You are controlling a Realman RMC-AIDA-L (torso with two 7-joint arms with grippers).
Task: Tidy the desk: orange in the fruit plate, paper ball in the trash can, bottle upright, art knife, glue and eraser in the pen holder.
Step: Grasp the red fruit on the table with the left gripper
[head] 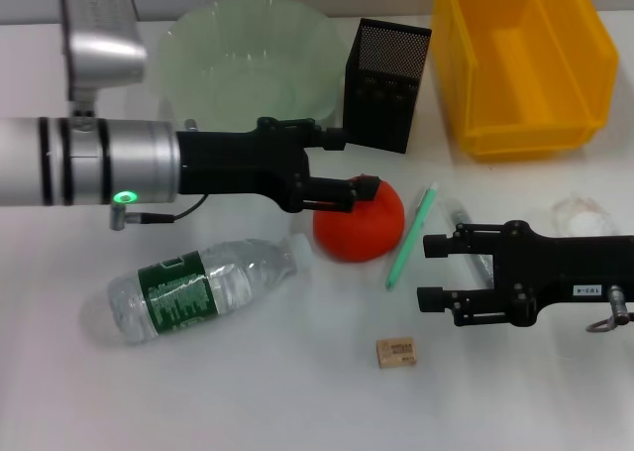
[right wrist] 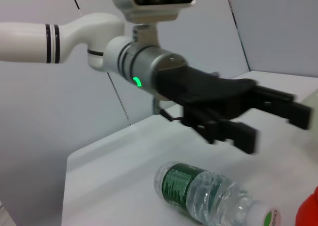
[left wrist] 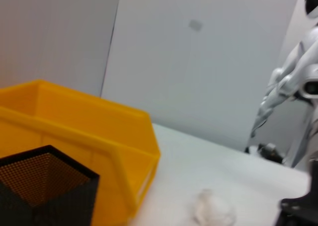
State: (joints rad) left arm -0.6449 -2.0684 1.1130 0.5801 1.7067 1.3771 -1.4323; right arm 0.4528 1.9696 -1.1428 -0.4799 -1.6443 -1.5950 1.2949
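Head view. The left gripper (head: 349,169) reaches across the white table (head: 248,392) from the left, its jaws spread; the nearer finger overlaps the top of the orange (head: 361,223), though actual contact cannot be confirmed. The orange rests on the table in front of the pen holder (head: 386,84) and near the fruit plate (head: 250,62), which stands at the back left with nothing in it. The trash can (head: 520,64) stands at the back right, beside the pen holder. The bottle (head: 203,287) lies on its side at front left, cap pointing toward the orange. A green pen-like tool (head: 411,235) lies just right of the orange. The eraser (head: 395,352) lies toward the front, apart from everything else. The right gripper (head: 431,273) extends in from the right edge, jaws spread, holding nothing, positioned just right of the green tool. The paper ball (head: 582,215) lies at the far right, behind the right arm.

Left wrist view. The pen holder (left wrist: 44,191) appears nearest, with the trash can (left wrist: 89,136) directly behind it. The paper ball (left wrist: 213,211) lies on the table to the right of the trash can.

Right wrist view. The left gripper (right wrist: 278,121) shows with fingers apart, above the table. The bottle (right wrist: 208,196) lies below it, and an edge of the orange (right wrist: 310,211) shows beside the cap.
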